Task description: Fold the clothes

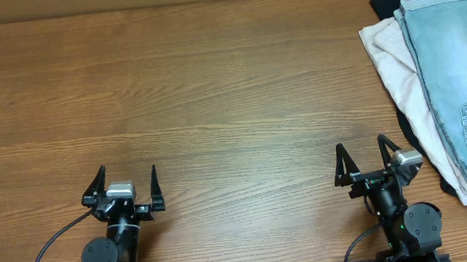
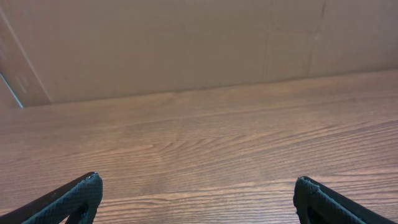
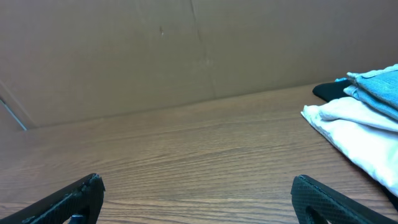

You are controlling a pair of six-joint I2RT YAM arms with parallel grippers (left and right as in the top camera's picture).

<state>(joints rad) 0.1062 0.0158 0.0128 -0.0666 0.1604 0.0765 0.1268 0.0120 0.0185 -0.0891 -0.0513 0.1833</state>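
Observation:
A pile of clothes lies at the table's right edge. The light-blue denim shorts (image 1: 458, 77) lie on top, over a beige garment (image 1: 398, 74) and a black garment (image 1: 393, 2). The right wrist view shows the shorts (image 3: 379, 87), the beige garment (image 3: 360, 124) and the black one (image 3: 329, 91) at its right. My left gripper (image 1: 127, 178) is open and empty at the front left (image 2: 196, 186). My right gripper (image 1: 361, 155) is open and empty at the front right (image 3: 196, 186), just left of the pile.
The wooden table (image 1: 213, 90) stretches between the arms and the far edge. A brown cardboard wall (image 3: 155, 50) stands behind the table's far edge.

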